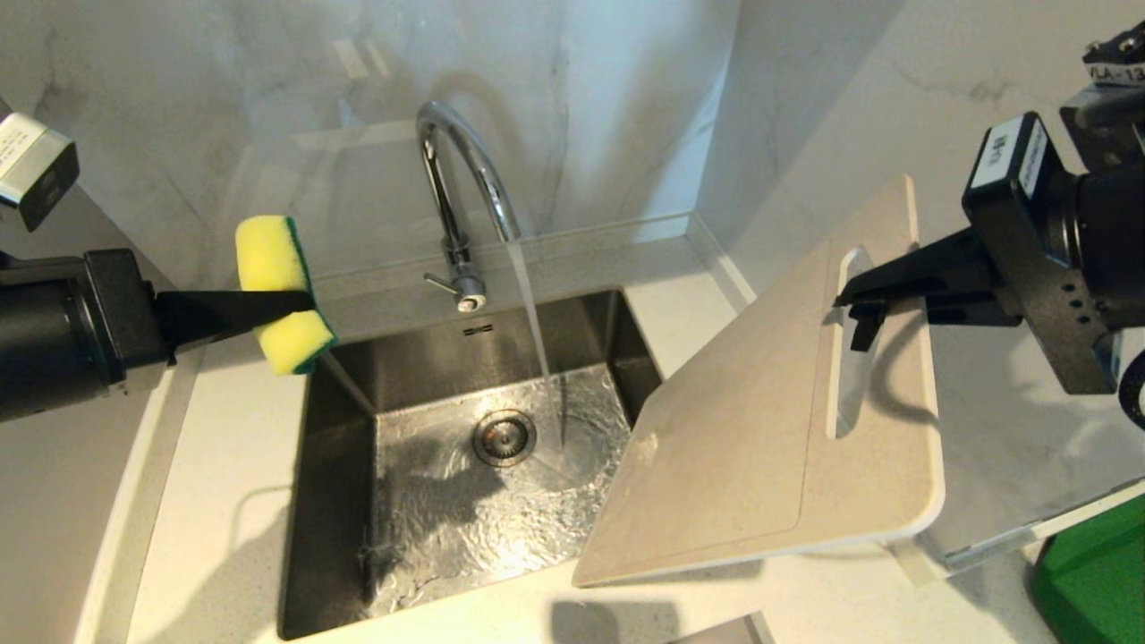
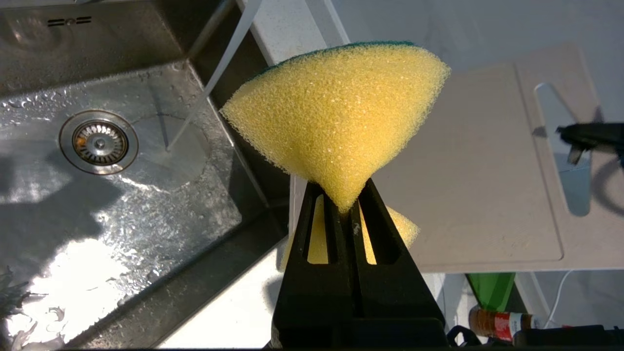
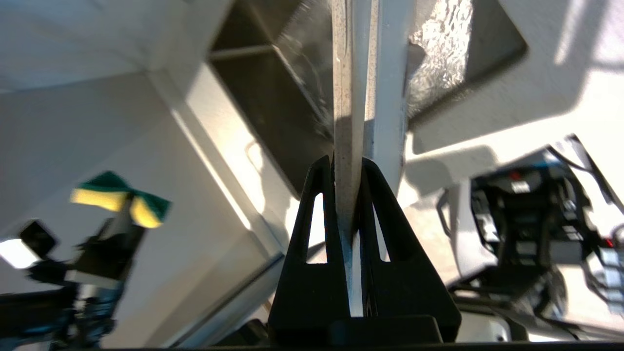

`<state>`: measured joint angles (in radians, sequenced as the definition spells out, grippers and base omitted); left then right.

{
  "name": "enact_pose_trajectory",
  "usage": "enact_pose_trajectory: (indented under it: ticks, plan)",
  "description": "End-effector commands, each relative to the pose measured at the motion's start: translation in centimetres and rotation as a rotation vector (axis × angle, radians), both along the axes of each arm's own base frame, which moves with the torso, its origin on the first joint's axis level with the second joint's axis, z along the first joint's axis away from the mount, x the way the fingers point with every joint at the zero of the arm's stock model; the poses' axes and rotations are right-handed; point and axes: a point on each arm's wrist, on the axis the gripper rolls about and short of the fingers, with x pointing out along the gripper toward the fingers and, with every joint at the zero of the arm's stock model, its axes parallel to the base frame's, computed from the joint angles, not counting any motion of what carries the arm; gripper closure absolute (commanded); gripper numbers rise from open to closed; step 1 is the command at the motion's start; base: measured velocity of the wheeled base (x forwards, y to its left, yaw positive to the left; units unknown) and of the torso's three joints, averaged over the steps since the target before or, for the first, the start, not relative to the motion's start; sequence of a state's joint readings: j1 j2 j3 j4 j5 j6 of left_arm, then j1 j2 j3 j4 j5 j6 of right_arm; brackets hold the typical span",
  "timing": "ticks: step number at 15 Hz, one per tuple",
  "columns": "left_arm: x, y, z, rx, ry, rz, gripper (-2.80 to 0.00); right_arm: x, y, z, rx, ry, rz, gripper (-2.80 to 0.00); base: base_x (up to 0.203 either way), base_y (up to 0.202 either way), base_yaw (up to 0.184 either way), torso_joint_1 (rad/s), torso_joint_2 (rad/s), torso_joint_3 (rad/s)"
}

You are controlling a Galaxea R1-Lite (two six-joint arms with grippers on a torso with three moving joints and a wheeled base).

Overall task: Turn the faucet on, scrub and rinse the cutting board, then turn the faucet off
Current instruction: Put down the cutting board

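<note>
Faucet (image 1: 465,170) at back of sink (image 1: 340,501), water running: thin stream falls from the spout to the wet sink floor just right of the drain (image 1: 504,437). Small lever at faucet base points left-ish.

Right gripper (image 1: 854,309) comes in from the right, pinched tight on the cutting board (image 1: 760,429) at the slot handle end; one finger sits on top by the slot, other underneath. In right wrist view the board (image 3: 347,122) shows edge-on, clamped between both fingers. Board held up in the air & tilted, handle end high by the right wall, low end hanging over the sink's right rim. It's beside the stream, not under it. Surface looks cream w/ faint marks.

Left gripper (image 1: 300,309) reaches in from the left, above the sink's back-left corner, squeezed on a yellow sponge (image 1: 282,291) w/ green scrub side. Sponge pinched hard at the middle, so both ends flare out; left wrist view shows the sponge (image 2: 336,122) fanned wide above the fingertips. Sponge & board well apart.

White desk (image 1: 224,465) around the sink. Green flat thing (image 1: 1096,572) at lower right corner.
</note>
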<state>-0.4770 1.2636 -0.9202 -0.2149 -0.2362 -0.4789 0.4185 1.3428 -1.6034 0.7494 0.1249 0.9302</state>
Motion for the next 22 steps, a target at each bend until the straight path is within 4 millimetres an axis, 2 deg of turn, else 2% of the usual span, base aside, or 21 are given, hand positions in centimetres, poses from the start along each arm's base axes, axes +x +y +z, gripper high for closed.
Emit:
enact_pose_trajectory:
  ticks: [1, 7, 10, 14, 19, 22]
  plan:
    - [0.0, 0.0, -0.1, -0.001, 0.003, -0.001, 0.00, -0.3, -0.1, -1.2, -0.014, 0.042, 0.000, 0.00, 0.000, 0.000, 0.000, 0.000, 0.00, 0.000]
    - [-0.1, 0.0, -0.3, 0.000, 0.008, 0.002, 0.00, 0.3, 0.1, -3.1, -0.026, 0.066, 0.000, 0.00, 0.000, 0.000, 0.000, 0.000, 0.00, 0.000]
    - [-0.1, 0.1, -0.2, -0.001, 0.006, 0.002, 0.00, 0.6, 0.2, -4.8, -0.047, 0.104, -0.007, 0.00, 0.000, 0.000, 0.000, -0.001, 0.00, 0.018]
    - [-0.2, 0.1, -0.3, -0.001, 0.007, 0.002, 0.00, 1.6, 0.5, -7.5, -0.131, 0.050, -0.019, 0.00, 0.000, 0.000, 0.000, 0.000, 0.00, 0.000]
    - [-0.2, 0.1, -0.7, 0.005, 0.018, 0.002, 0.00, 0.4, -0.3, -8.2, -0.178, 0.038, -0.010, 0.00, 0.000, 0.000, 0.000, 0.000, 0.00, 0.000]
    - [-0.3, 0.1, -0.8, 0.006, 0.020, 0.002, 0.00, 0.3, -0.8, -10.5, -0.326, 0.065, -0.013, 0.00, 0.000, 0.000, 0.000, 0.000, 0.00, 0.000]
